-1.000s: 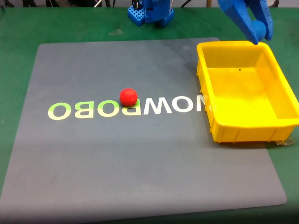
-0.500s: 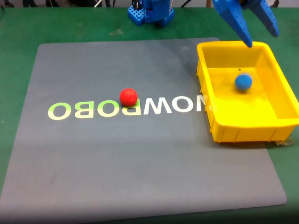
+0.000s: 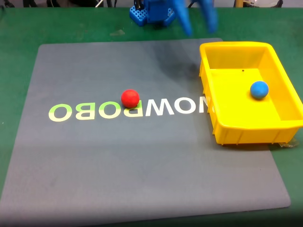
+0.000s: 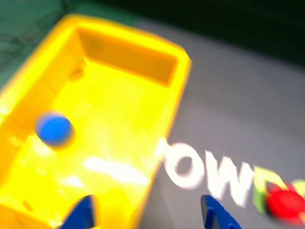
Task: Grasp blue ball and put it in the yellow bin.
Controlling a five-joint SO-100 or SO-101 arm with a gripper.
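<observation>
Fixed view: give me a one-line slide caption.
Blue ball resting inside the yellow bin, red ball on the grey mat, open end effector empty.

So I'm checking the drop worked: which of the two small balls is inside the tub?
The small matte blue ball: it lies inside the large yellow plastic bin. The equally small red ball sits outside, on the grey mat's lettering.
</observation>
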